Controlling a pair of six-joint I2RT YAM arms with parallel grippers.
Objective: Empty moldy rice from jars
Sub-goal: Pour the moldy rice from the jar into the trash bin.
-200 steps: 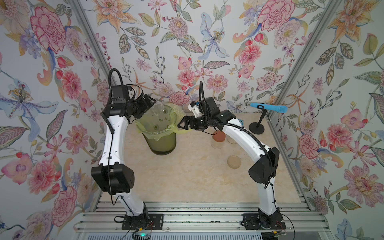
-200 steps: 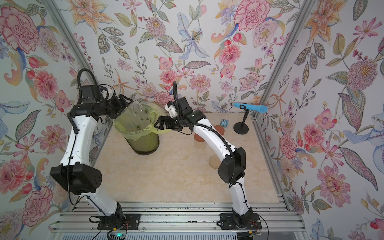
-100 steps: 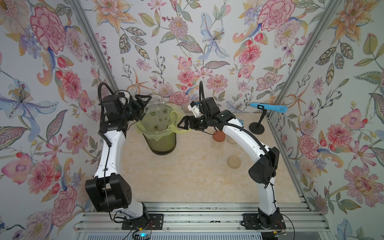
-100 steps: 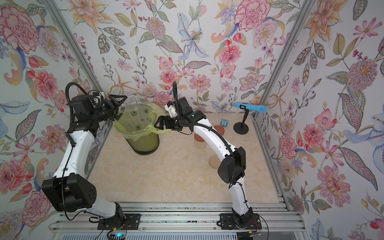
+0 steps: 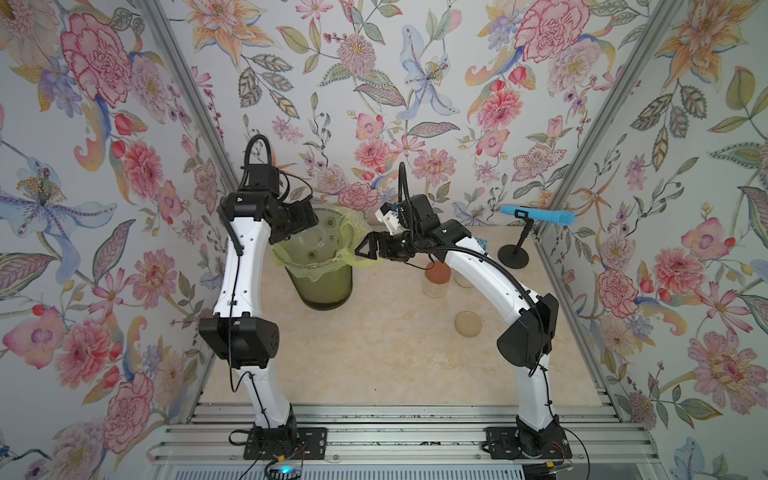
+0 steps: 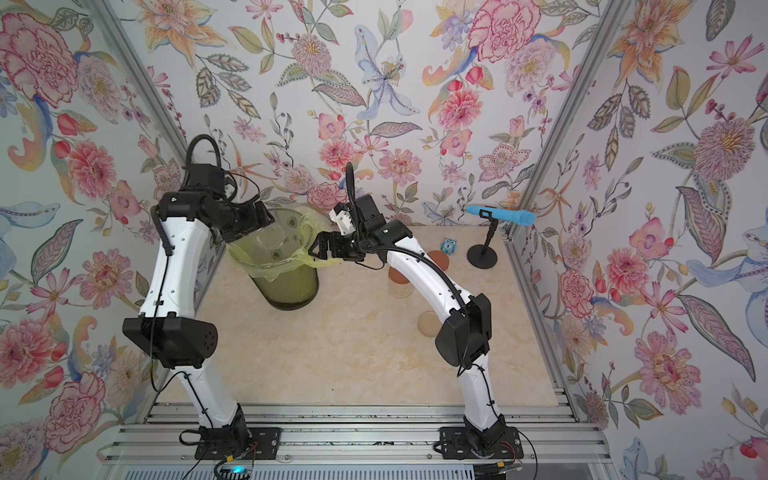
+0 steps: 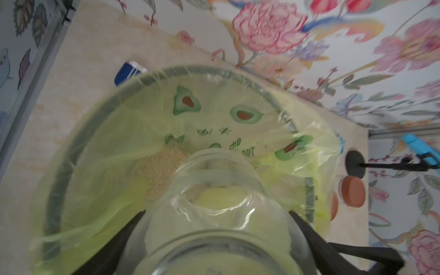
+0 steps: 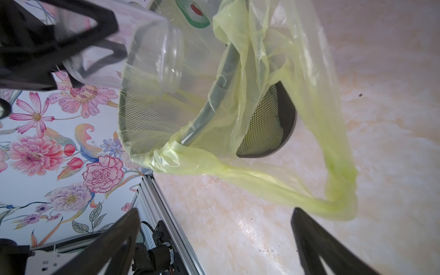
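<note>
My left gripper (image 7: pixel 217 212) is shut on a clear glass jar (image 7: pixel 214 190), lidless and tipped mouth-down over the green bin (image 5: pixel 328 286). The same jar (image 6: pixel 270 241) shows above the bin's mouth in both top views, and no rice shows inside it. A patch of pale moldy rice (image 7: pixel 164 166) lies in the yellow-green liner. My right gripper (image 5: pixel 361 249) is open beside the bin rim (image 8: pixel 209 107), with the liner's loose handle (image 8: pixel 333 207) next to one finger. Another jar with a reddish-brown lid (image 5: pixel 436 276) stands under the right arm.
A second reddish-brown lid (image 6: pixel 438 259) shows behind the right arm. A beige lid (image 5: pixel 467 323) lies flat on the table. A blue microphone on a black stand (image 5: pixel 513 256) and a small blue toy (image 6: pixel 448 246) are at the back right. Walls close in on both sides.
The left arm has kept the jar over the bin and turned it a little. The right arm has not moved.
</note>
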